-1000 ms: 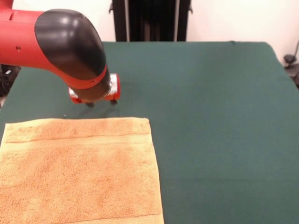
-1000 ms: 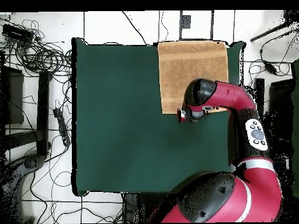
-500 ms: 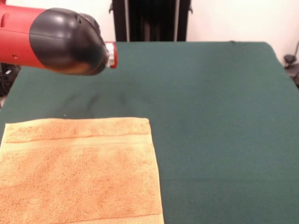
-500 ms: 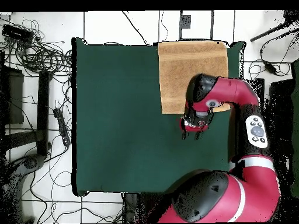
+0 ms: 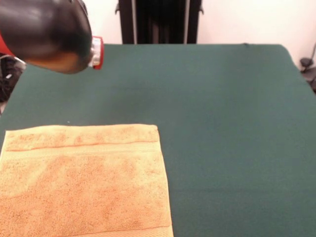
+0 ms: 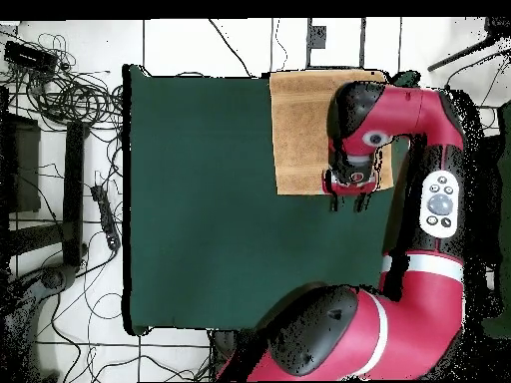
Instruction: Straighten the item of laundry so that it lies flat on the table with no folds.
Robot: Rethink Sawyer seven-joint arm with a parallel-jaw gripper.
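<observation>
The item of laundry is an orange-tan towel lying spread flat at the table's near left corner, with a woven band along its far edge. In the overhead view the towel fills the top right corner of the green table, and the arm covers its right part. My gripper hangs just past the towel's lower edge, open, with nothing between its fingers. In the front view only the black wrist with its red ring shows, high above the table, with the fingers hidden.
A black stand rises behind the table's far edge. Tangled cables lie on the floor left of the table in the overhead view. The red arm's links run along the table's right side.
The arm has lifted away from the table and swung, so the gripper now sits over the towel's edge in the overhead view. The towel has not moved.
</observation>
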